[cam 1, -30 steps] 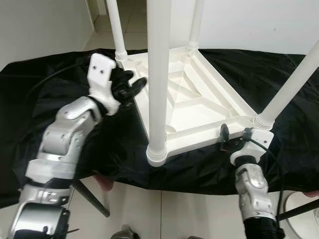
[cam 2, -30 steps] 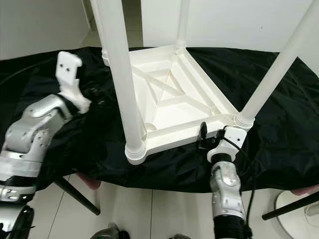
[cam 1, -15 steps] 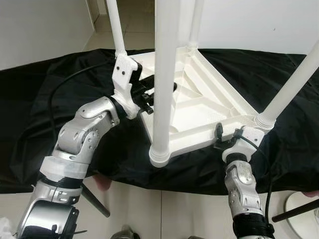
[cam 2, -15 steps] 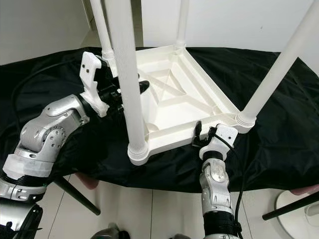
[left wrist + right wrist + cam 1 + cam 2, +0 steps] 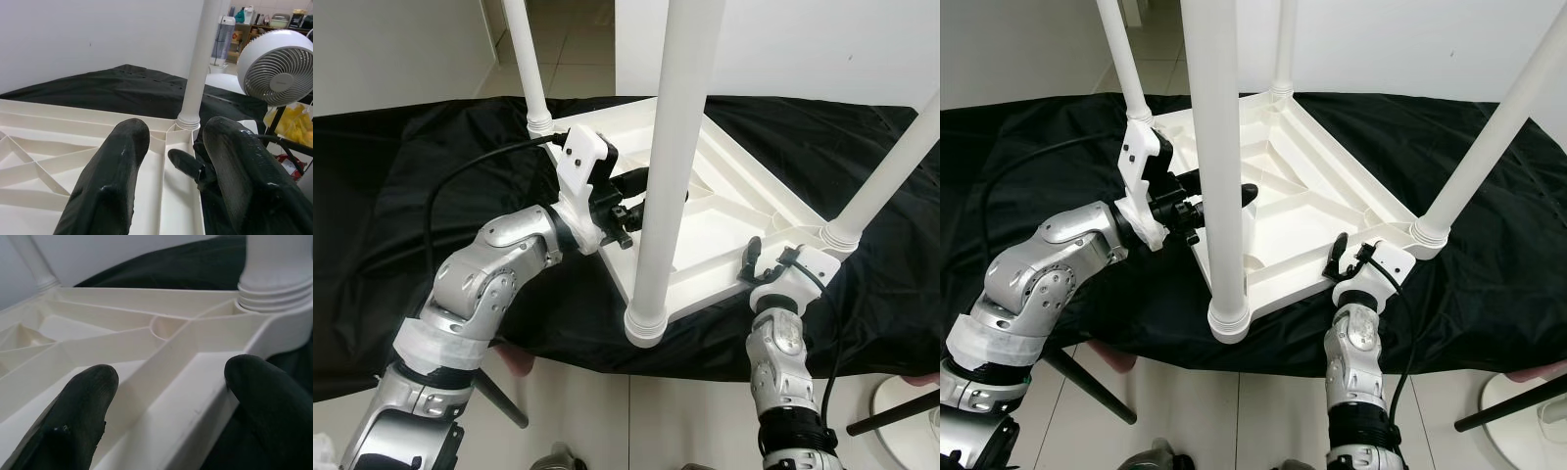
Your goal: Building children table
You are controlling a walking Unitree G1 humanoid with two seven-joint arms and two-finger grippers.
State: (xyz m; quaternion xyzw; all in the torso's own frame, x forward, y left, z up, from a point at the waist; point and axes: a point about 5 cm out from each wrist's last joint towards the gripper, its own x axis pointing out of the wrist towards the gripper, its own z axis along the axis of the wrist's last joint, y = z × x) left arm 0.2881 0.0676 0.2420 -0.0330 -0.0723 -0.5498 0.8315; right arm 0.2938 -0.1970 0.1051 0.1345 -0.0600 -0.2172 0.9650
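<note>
Left eye view: both end effectors, left (image 5: 631,196) and right (image 5: 754,262), gape open over upturned table (image 5: 724,211) rims.

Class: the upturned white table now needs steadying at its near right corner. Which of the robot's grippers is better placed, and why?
The right gripper: it already straddles the table rim beside that corner's leg. The left gripper sits at the opposite edge.
</note>
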